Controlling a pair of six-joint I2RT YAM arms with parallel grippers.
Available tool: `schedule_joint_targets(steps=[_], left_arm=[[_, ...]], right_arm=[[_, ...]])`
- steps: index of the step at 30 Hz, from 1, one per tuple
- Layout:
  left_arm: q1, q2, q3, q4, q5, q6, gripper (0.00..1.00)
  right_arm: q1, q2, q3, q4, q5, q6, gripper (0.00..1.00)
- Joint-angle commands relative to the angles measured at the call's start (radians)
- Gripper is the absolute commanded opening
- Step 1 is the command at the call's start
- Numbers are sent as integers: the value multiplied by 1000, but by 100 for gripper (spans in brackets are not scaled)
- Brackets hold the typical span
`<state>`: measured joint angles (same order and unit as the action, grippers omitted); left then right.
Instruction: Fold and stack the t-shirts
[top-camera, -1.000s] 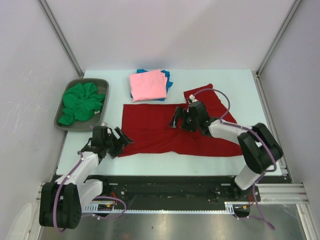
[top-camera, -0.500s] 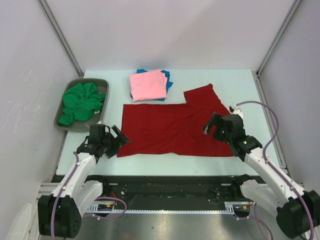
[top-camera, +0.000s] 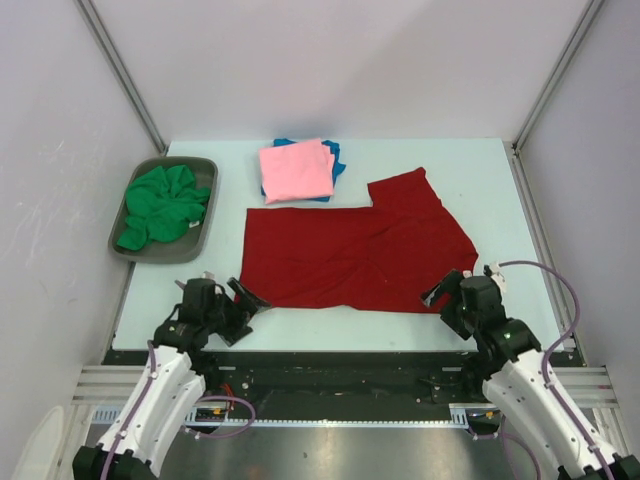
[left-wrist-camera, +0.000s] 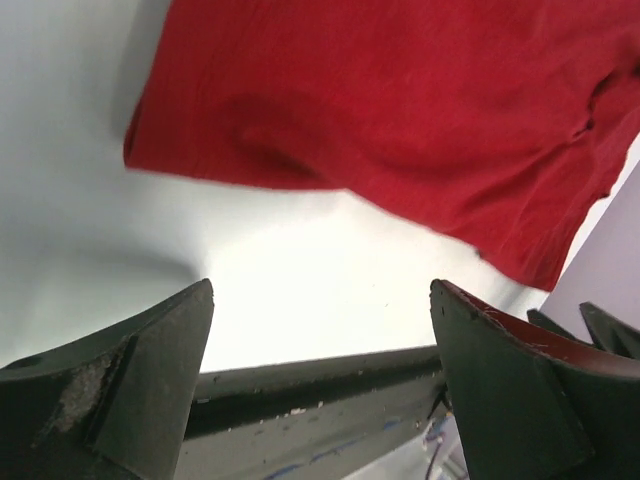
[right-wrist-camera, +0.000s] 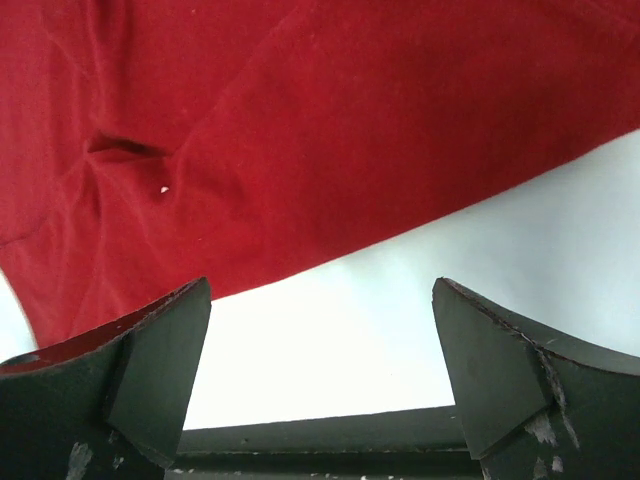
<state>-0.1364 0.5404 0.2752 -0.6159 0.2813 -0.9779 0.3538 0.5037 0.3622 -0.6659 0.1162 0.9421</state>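
**Open and empty at the red shirt's (top-camera: 355, 255) near corners**

Shows red shirt spread flat on table (top-camera: 480, 170). Finds left gripper (top-camera: 248, 300) just off its near left corner, fingers (left-wrist-camera: 140, 370) wide apart, holding nothing; right gripper (top-camera: 445, 293) just off near right corner, likewise. Places pink shirt (top-camera: 296, 170) folded atop blue shirt (top-camera: 336, 158) at its far edge, green shirt (top-camera: 162, 205) bunched in tray (top-camera: 190, 161) to its left.

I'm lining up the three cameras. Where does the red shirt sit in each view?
Top external: red shirt spread flat, mid-table.
Left wrist: across the top, its corner at upper left.
Right wrist: fills the upper part.
Shared landmark: the shirt's near edge against the pale table.
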Motion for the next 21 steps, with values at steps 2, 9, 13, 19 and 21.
schedule_joint_targets(steps=[2, 9, 13, 19, 21], left_arm=[[-130, -14, -56, 21, -75, -197, 93], [-146, 170, -51, 100, -178, -248, 93], [-146, 279, -27, 152, -218, -272, 92], [-146, 435, 18, 163, -277, -306, 78], [-146, 477, 32, 162, -304, -320, 74]], right_arm=[[22, -106, -28, -43, 31, 112, 97], [25, -67, -35, -11, 23, 103, 97], [25, -70, -34, 12, 31, 89, 98], [20, -47, -32, 43, 33, 72, 98], [22, -42, -32, 54, 28, 70, 98]])
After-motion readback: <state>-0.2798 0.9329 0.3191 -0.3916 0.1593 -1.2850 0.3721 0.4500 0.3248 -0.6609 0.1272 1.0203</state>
